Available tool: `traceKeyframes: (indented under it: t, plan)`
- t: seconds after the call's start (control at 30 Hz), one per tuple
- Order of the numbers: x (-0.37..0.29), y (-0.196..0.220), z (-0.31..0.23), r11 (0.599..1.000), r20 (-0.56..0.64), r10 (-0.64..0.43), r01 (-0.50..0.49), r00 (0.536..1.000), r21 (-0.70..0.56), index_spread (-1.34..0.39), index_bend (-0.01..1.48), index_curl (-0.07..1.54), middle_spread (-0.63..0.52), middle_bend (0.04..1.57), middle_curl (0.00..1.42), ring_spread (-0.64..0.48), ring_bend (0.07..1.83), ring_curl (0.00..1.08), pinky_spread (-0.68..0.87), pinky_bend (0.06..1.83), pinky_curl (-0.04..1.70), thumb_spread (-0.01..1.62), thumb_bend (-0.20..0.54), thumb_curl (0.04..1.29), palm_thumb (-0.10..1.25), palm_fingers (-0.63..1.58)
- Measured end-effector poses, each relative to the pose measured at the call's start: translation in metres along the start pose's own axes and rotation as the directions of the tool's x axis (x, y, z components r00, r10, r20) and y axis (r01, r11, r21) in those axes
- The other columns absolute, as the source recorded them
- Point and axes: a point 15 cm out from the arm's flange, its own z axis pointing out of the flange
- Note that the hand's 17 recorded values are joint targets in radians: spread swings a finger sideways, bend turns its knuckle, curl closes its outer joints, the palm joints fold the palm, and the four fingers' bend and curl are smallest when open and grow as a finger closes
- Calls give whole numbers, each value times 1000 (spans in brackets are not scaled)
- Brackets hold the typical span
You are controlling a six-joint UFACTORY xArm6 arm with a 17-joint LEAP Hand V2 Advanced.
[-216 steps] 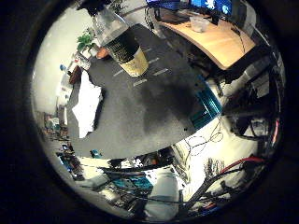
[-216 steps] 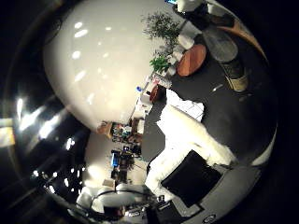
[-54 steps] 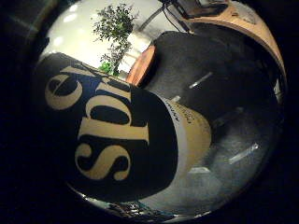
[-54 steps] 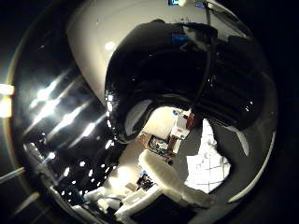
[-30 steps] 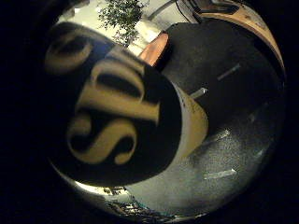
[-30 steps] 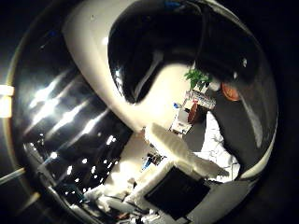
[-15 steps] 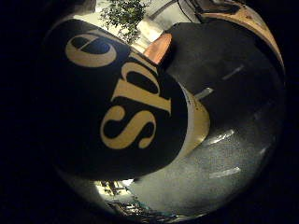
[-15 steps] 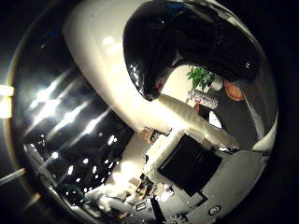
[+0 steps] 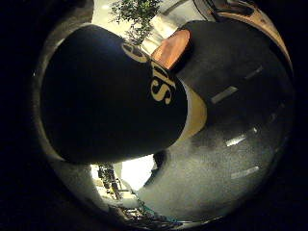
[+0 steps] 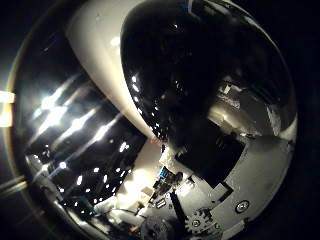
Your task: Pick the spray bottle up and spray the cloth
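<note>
The spray bottle (image 9: 115, 96) is dark with yellow lettering and a cream lower band, and it fills much of the little finger side view, close against my palm. It stands on the dark table (image 9: 231, 159). In the thumb side view its glossy dark upper part (image 10: 195, 75) looms just as near. My right hand (image 10: 235, 185) shows there as grey, black and geared parts, with fingers (image 10: 215, 160) curled in against the bottle. A pale patch (image 9: 132, 171) beneath the bottle may be the cloth; I cannot tell.
White tape marks (image 9: 224, 94) cross the table. On it lies a round orange tray, and beyond its far edge are a leafy plant (image 9: 137, 14) and a wooden desk (image 9: 262, 21). Cluttered floor shows past the near edge.
The bottle now fills more of both views and its lettering has swung towards the far side. In the thumb side view the fingers have closed in against the bottle.
</note>
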Motion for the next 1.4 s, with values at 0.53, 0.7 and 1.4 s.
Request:
traceKeyframes:
  t: [0.53,0.7,1.4]
  plan:
    - [-75,-10,26,983,33,-64,69,997,-171,-407,565,936,-223,995,892,-246,1267,669,-367,1050,946,1063,-19,423,815,989]
    - [-112,-3,37,952,67,-43,61,997,-300,-414,547,961,-235,992,895,-246,1273,678,-360,1055,997,1022,-20,463,830,1008]
    - [-150,4,52,877,39,57,-32,998,-480,-395,883,1043,-206,1152,940,-243,1311,764,-322,1021,1281,973,-9,631,973,1118]
